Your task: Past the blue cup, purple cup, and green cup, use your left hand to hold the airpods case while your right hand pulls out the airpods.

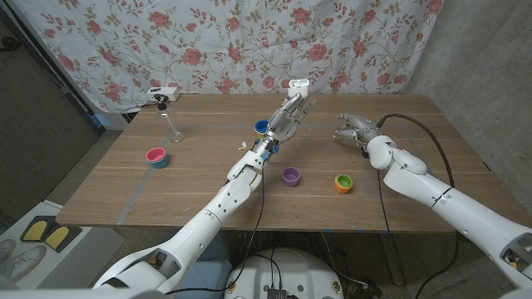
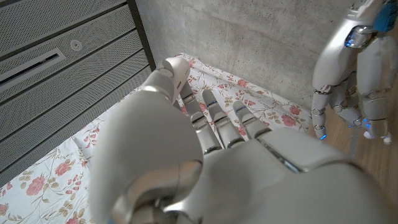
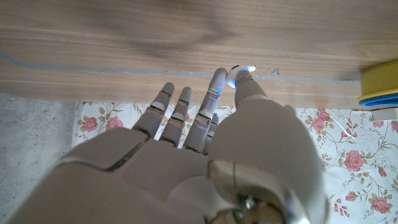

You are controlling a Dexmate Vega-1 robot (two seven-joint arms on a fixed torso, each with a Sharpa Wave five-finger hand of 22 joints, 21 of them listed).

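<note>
My left hand (image 1: 285, 119) is raised over the table's middle, past the blue cup (image 1: 261, 127). It holds the white airpods case (image 1: 298, 84) up at its fingertips; the case (image 2: 175, 70) also shows as a rounded white shape at the fingers' end in the left wrist view. My right hand (image 1: 354, 128) hovers low over the table to the right, apart from the case. Its thumb and a finger pinch a small white piece, seemingly an airpod (image 3: 247, 68). The purple cup (image 1: 290, 176) and green cup (image 1: 343, 183) stand nearer the front edge.
A pink cup (image 1: 155, 156) stands at the left. A clear glass stand (image 1: 173, 126) and a white device (image 1: 164, 93) are at the back left. A floral curtain (image 1: 249, 41) hangs behind the table. The blue cup (image 3: 380, 92) sits close to my left hand.
</note>
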